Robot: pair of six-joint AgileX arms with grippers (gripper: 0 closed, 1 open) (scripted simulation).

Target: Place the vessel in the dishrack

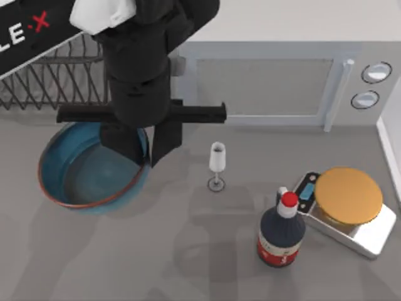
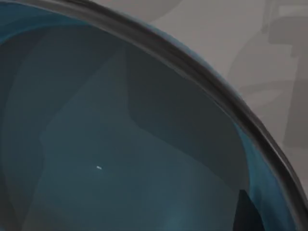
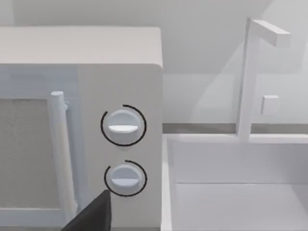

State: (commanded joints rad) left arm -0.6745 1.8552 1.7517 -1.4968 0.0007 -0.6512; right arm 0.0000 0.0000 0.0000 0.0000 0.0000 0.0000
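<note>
Risk: the bowl (image 1: 88, 172) could slip or tip out of a thin rim pinch when lifted to the rack (image 1: 53, 78) behind the left tool (image 1: 149, 157). The tool's fingers straddle the rim nearest the glass (image 1: 217, 164), one inside, one outside; whether clamped cannot be told. Right tool (image 3: 91, 216) parked facing the microwave (image 3: 79, 125).

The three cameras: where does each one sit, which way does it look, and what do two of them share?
Top view: above the table, looking down; the left arm's claw straddles the right rim of the blue bowl, with the dishrack behind.
Left wrist view: on the left arm, close over the blue bowl; a dark fingertip shows.
Right wrist view: on the right arm, facing the microwave and sink; a dark claw tip shows.
Shared: top and right wrist views both show the microwave.
</note>
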